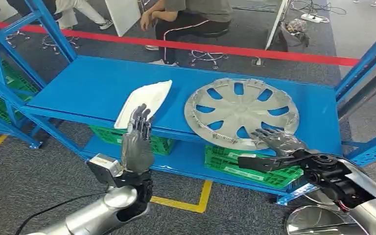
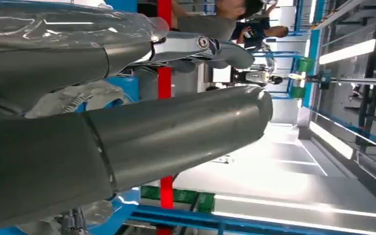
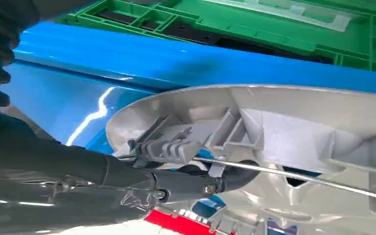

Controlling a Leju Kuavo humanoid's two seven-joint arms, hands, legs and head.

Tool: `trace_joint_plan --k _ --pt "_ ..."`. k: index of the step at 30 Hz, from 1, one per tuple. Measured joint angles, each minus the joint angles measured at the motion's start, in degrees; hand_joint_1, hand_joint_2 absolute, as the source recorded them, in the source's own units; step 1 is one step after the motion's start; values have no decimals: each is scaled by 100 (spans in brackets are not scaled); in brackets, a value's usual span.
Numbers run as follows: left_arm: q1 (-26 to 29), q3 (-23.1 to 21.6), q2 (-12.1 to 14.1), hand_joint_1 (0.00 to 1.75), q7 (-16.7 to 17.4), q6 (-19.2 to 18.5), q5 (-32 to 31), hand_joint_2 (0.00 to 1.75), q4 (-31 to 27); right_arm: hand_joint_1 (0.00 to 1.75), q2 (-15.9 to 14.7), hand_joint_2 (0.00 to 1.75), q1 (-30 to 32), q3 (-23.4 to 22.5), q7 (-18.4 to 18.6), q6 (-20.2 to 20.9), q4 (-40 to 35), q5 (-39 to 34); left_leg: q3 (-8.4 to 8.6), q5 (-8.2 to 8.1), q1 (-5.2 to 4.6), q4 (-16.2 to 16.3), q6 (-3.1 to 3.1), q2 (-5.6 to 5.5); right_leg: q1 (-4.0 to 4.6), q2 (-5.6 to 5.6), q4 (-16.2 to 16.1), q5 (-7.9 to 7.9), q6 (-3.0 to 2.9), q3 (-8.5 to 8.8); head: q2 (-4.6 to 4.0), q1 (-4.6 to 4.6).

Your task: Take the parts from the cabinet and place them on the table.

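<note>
Right hand (image 1: 279,142) grips near rim of round silver plastic hubcap (image 1: 241,111) on blue metal shelf (image 1: 88,85). Left hand (image 1: 138,142) upright w/ fingers straight, holding nothing, just before white flat panel (image 1: 144,102).

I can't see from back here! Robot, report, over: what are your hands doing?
Right hand gripping near rim of silver hubcap on blue shelf. Left hand raised, open, near white part. Nothing blocking.

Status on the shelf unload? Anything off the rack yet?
Nothing looks moved yet: wheel cover and white part both lie on the blue shelf. In hand: right hand at the cover's near rim, fingers over it. Left hand raised, holding nothing. Both parts remain.
</note>
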Motion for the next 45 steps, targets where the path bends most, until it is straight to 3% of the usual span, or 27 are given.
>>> trace_joint_plan --k 14,30,31,32,45 --pt "97 0 52 0 15 -55 -98 0 4 0 24 175 28 -90 4 -140 146 -74 1 0 0 0 0 0 0 -1 0 0 0 1 0 0" --pt "256 0 151 0 48 162 -184 0 -92 2 122 175 -18 -188 74 -103 129 -35 0 0 0 0 -1 -2 0 -3 1 -1 0 3 0 0" --pt "256 0 153 0 48 166 -175 0 -92 155 127 175 -26 -188 83 -81 129 -13 0 0 0 -1 -1 -2 0 -3 1 -1 0 3 0 0" --pt "255 0 157 0 48 166 -171 0 -92 175 138 175 -33 -186 90 -55 129 7 1 0 0 -1 -1 -2 0 -3 1 -1 1 3 0 0" --pt "190 0 168 0 50 168 -74 0 -92 175 155 175 -60 -105 111 -98 214 151 1 0 0 0 -1 -1 0 -3 1 -3 0 2 0 0"
